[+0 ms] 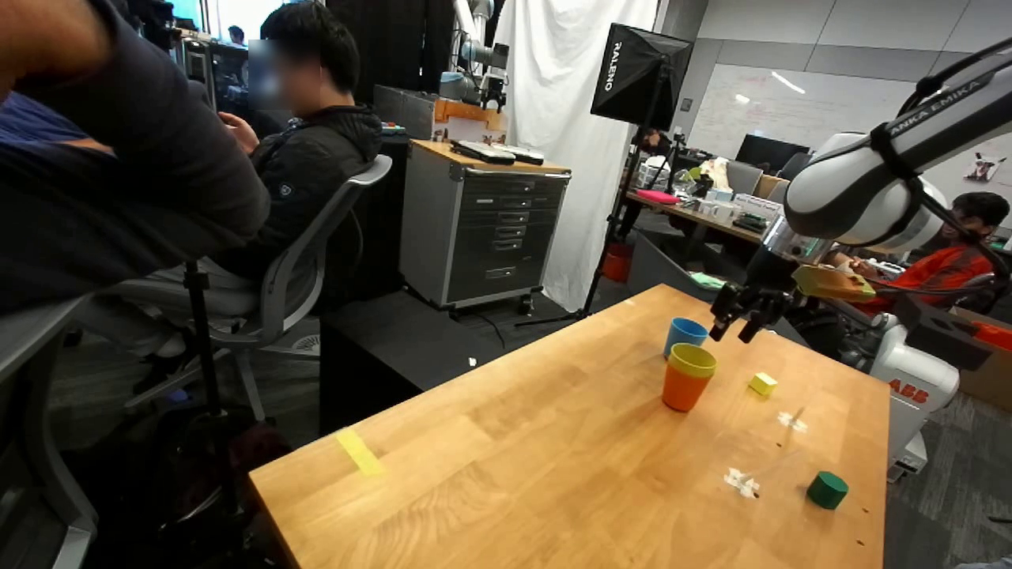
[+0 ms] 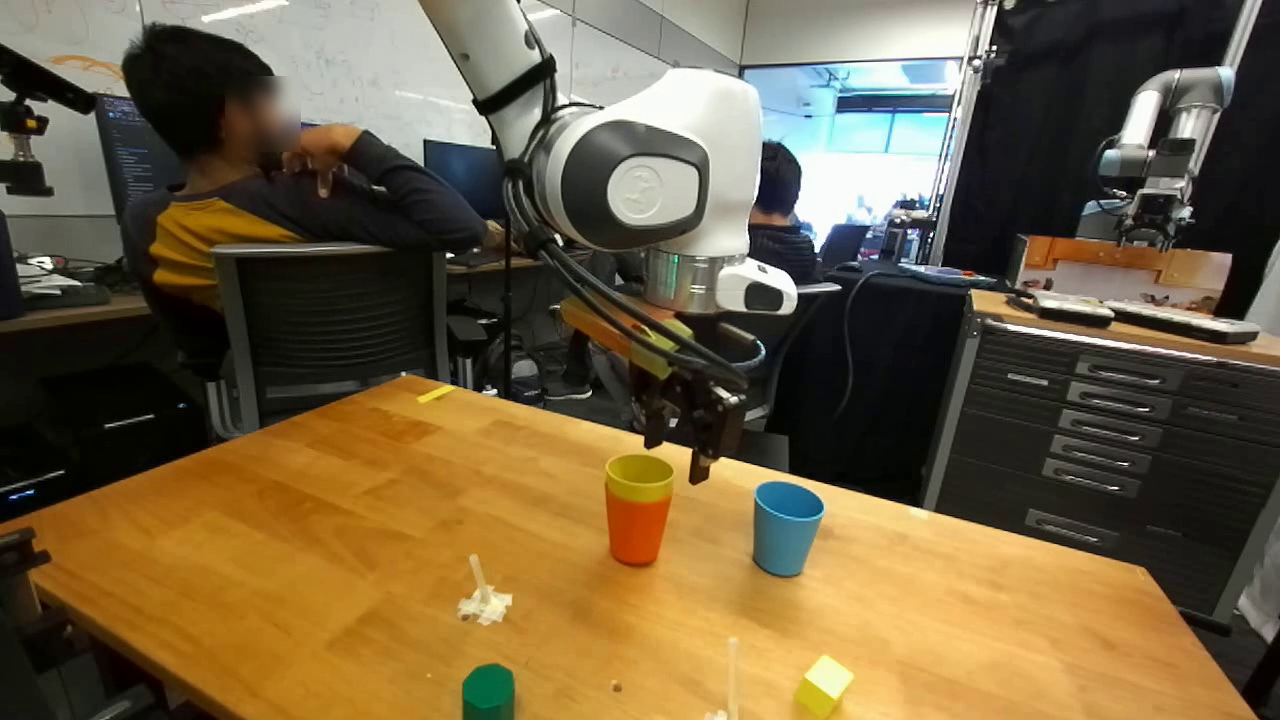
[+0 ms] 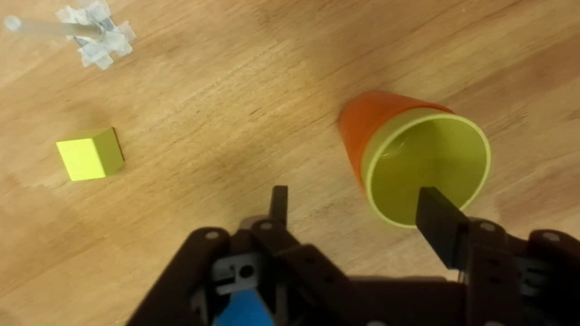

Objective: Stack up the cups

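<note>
The yellow-green cup [image 1: 692, 360] sits inside the orange cup [image 1: 683, 390], upright on the table, with only its upper band and rim showing. This pair also shows in an exterior view, yellow-green cup [image 2: 640, 480] over orange cup [image 2: 637, 530]. The blue cup [image 2: 787, 532] stands upright and apart beside them; it also shows in an exterior view [image 1: 685, 333]. My gripper [image 2: 677, 460] is open and empty, above the table near the cups. In the wrist view, one finger of the gripper [image 3: 353, 190] overlaps the yellow-green cup [image 3: 432, 158]. A blue patch shows between the gripper's links.
A yellow cube [image 2: 825, 687] and a dark green block [image 2: 488, 692] lie on the wooden table [image 2: 300, 520]. Thin clear posts stand on taped patches, one here [image 2: 484, 605] and one in the wrist view [image 3: 97, 36]. A drawer cabinet [image 1: 506, 221] stands beyond the table.
</note>
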Robot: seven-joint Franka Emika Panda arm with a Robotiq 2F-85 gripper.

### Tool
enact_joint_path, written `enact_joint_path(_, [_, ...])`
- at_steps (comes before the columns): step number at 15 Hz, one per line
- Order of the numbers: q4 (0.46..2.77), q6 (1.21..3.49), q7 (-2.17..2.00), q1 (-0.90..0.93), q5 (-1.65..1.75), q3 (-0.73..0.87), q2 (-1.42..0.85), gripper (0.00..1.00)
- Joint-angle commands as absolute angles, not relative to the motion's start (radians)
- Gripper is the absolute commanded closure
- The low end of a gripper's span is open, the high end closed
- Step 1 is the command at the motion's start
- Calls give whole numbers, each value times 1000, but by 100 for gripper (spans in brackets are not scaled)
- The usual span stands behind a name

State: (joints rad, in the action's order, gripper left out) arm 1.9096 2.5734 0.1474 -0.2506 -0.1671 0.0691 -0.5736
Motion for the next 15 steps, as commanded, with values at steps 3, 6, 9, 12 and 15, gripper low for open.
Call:
enact_joint_path(3, [1912, 2550, 158, -269, -179, 52, -528, 0])
enact_joint_path(6, [1903, 2549, 154, -289, -215, 47, -494, 0])
enact_joint_path(9, [1861, 2541, 124, -313, -275, 56, -468, 0])
enact_joint_path(12, [1800, 2527, 101, -352, -338, 69, -472, 0])
enact_joint_path(15, [1740, 2500, 73, -379, -366, 86, -499, 0])
